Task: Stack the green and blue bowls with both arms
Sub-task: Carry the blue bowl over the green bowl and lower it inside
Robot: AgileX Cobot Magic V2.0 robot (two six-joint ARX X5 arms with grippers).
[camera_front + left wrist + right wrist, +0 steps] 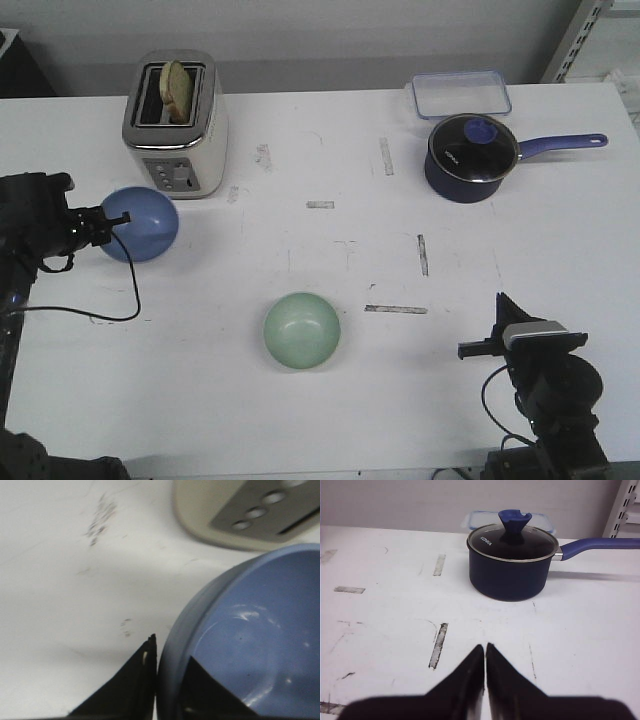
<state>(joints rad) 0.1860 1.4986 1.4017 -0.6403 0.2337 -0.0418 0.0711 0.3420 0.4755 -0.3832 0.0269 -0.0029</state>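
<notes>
- The right gripper (478, 347) sits at the near edge of the white table (560, 230), well to the right of the green bowl; in the right wrist view its two black fingers (469, 672) are pressed tip to tip with nothing between them, pointing toward the saucepan.
- The green bowl (302, 330), pale mint and upright, rests on the table near the front, alone and apart from both grippers.
- A short strip of worn tape (396, 309) lies just to the right of the green bowl, between it and the right gripper.
- The left gripper (113, 222) reaches in from the left side, farther back than the green bowl, and grips the rim of the blue bowl (141, 224); the left wrist view shows one black finger (131, 680) outside the wall and the other inside, narrowed onto the rim.
- The blue bowl, light periwinkle, stands up and to the left of the green bowl, well apart from it; a black cable (118, 300) loops across the table in front of it.
- A cream and silver toaster (176, 124) with a slice of bread (179, 88) in a slot stands just behind the blue bowl.
- A dark blue saucepan (472, 157) with glass lid and long handle stands far back to the right of the green bowl, in front of a clear plastic container (460, 93).
</notes>
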